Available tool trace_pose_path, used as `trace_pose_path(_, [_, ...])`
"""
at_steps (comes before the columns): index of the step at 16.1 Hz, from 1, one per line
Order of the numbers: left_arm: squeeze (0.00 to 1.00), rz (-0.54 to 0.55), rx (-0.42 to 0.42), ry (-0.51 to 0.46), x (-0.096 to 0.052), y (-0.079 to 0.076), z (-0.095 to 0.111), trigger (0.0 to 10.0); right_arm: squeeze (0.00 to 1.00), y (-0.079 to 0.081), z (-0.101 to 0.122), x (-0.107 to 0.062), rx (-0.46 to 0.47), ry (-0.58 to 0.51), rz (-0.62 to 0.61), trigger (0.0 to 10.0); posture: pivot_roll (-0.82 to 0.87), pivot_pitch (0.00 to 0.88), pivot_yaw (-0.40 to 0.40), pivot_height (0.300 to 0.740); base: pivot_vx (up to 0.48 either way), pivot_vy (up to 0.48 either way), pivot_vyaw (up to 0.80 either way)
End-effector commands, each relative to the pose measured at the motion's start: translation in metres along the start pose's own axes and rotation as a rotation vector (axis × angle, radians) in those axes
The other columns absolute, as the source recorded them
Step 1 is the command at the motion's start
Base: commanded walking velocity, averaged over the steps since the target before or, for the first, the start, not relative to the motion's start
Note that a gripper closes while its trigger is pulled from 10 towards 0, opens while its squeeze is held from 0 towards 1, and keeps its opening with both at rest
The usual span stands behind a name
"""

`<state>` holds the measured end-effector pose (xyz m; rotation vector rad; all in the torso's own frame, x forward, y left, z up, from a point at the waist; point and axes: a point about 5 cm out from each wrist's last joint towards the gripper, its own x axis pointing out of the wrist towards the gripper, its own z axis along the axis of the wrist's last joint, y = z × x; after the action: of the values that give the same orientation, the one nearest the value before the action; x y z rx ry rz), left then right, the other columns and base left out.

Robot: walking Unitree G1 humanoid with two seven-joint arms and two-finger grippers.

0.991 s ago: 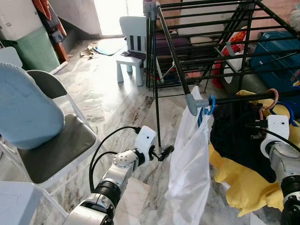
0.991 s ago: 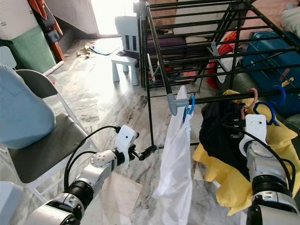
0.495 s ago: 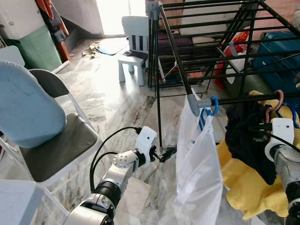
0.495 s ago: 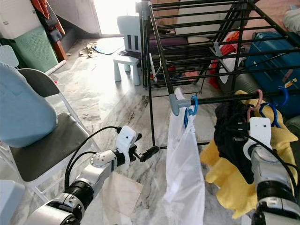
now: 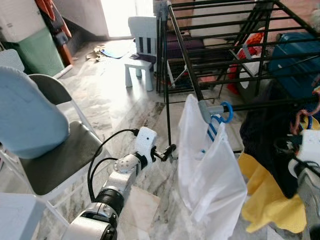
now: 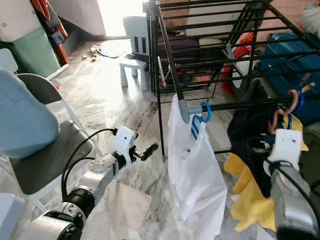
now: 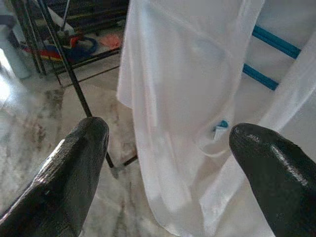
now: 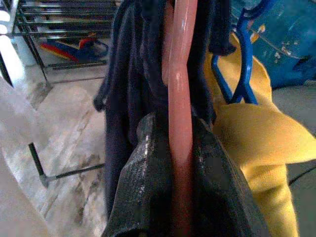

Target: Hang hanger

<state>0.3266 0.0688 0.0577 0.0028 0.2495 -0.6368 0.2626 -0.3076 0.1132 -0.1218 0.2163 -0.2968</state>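
A pink hanger point(image 8: 180, 74) carrying a dark garment point(image 5: 261, 135) is pinched between the fingers of my right gripper point(image 8: 180, 153), shut on its stem. Its hook point(image 6: 293, 98) stands just in front of the black drying rack's front rail point(image 5: 260, 105), at about rail height. A yellow garment point(image 5: 272, 200) hangs beside it from a blue hanger point(image 8: 241, 74). A white garment point(image 5: 210, 175) hangs from another blue hanger point(image 5: 226, 111) on that rail. My left gripper point(image 7: 168, 163) is open, held low just left of the white garment, with nothing between its fingers point(image 5: 169, 149).
The black drying rack point(image 5: 185, 50) fills the space ahead. A folding chair point(image 5: 60, 160) with a pale blue cushion point(image 5: 27, 115) stands at my left. A small white chair point(image 5: 141, 45) is farther back. A blue suitcase point(image 5: 295, 60) sits behind the rack on the right.
My right gripper has carried the pink hanger and dark garment slightly up. The white garment has swung and spread. My left gripper has shifted slightly left and up.
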Motion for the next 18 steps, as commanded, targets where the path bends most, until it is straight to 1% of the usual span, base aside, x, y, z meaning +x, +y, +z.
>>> trace_pose_path(1, [0.00, -0.002, 0.016, 0.010, -0.001, 0.000, -0.003, 10.0, 0.00, 0.008, 0.009, -0.014, 0.006, -0.064, 0.022, 0.0, -0.12, 0.000, 0.059, 0.740, 0.000, 0.000, 0.00])
trace_pose_path(2, [0.00, 0.000, 0.017, 0.011, -0.001, -0.001, -0.003, 10.0, 0.00, 0.012, 0.004, -0.023, 0.012, -0.053, 0.033, 0.0, -0.12, 0.000, 0.059, 0.740, 0.000, 0.000, 0.00])
trace_pose_path(3, [0.00, 0.010, 0.019, 0.012, -0.001, -0.001, -0.003, 10.0, 0.00, 0.020, -0.002, -0.036, -0.002, -0.037, 0.057, 1.6, -0.12, 0.000, 0.057, 0.740, 0.000, 0.000, 0.00])
trace_pose_path(4, [0.00, 0.013, 0.023, 0.012, 0.000, -0.001, -0.003, 10.0, 0.00, 0.023, -0.006, -0.043, -0.010, -0.028, 0.058, 4.4, -0.12, 0.000, 0.057, 0.740, 0.000, 0.000, 0.00])
trace_pose_path(5, [0.00, 0.017, 0.034, 0.000, 0.002, -0.003, 0.001, 10.0, 0.00, 0.030, -0.020, -0.060, -0.009, 0.014, 0.055, 10.0, -0.13, 0.000, 0.062, 0.740, 0.000, 0.000, 0.00])
trace_pose_path(6, [0.00, 0.012, 0.038, -0.013, 0.003, -0.004, 0.006, 10.0, 0.00, 0.034, -0.026, -0.070, -0.006, 0.035, 0.051, 10.0, -0.13, 0.000, 0.067, 0.740, 0.000, 0.000, 0.00])
trace_pose_path(7, [0.00, 0.010, 0.039, -0.017, 0.004, -0.004, 0.007, 10.0, 0.00, 0.034, -0.027, -0.071, 0.000, 0.040, 0.047, 10.0, -0.13, 0.000, 0.067, 0.740, 0.000, 0.000, 0.00])
trace_pose_path(9, [0.00, 0.003, 0.054, -0.055, 0.007, -0.006, 0.017, 10.0, 0.00, 0.038, -0.028, -0.081, -0.002, 0.047, 0.041, 10.0, -0.14, 0.000, 0.069, 0.740, -0.261, 0.000, 0.00])
trace_pose_path(10, [0.00, 0.016, 0.047, -0.067, 0.008, -0.004, 0.021, 10.0, 0.00, 0.039, -0.026, -0.084, -0.001, 0.044, 0.036, 10.0, -0.14, 0.000, 0.069, 0.740, -0.274, 0.000, 0.00])
trace_pose_path(12, [0.00, 0.026, 0.045, -0.070, 0.008, -0.002, 0.023, 10.0, 0.00, 0.041, -0.025, -0.086, -0.001, 0.046, 0.035, 10.0, -0.14, 0.000, 0.068, 0.740, -0.334, 0.000, 0.00])
trace_pose_path(13, [0.00, 0.017, 0.049, -0.064, 0.007, -0.003, 0.021, 10.0, 0.00, 0.047, -0.025, -0.086, 0.002, 0.051, 0.048, 10.0, -0.13, 0.000, 0.069, 0.740, -0.382, 0.000, 0.00])
trace_pose_path(18, [0.00, 0.006, 0.056, -0.063, 0.008, -0.004, 0.023, 10.0, 0.00, 0.052, -0.024, -0.083, 0.007, 0.055, 0.052, 10.0, -0.13, 0.000, 0.076, 0.740, -0.379, 0.000, 0.00])
